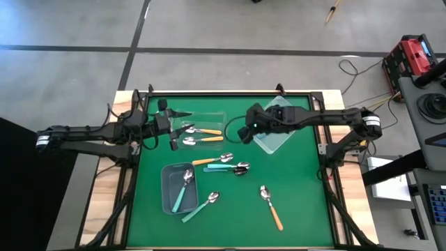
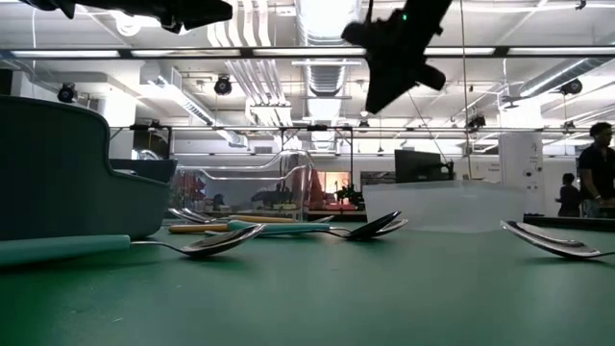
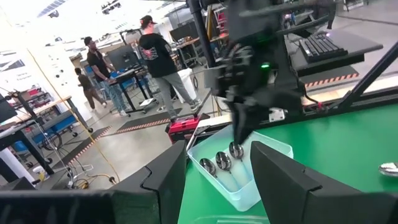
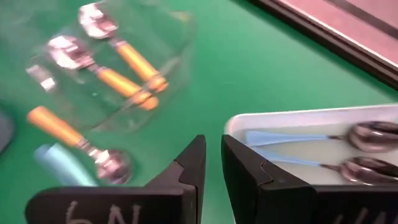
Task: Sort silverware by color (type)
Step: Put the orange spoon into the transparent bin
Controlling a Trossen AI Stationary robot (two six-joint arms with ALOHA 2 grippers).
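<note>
Two orange spoons (image 1: 201, 135) in clear bin (image 1: 209, 115); right gripper (image 1: 245, 132) nearly closed, empty.

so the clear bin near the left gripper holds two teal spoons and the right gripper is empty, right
Not quite: the two spoons in the clear bin near the left gripper have orange handles, not teal, as the high view shows. The right gripper is indeed empty.
</note>
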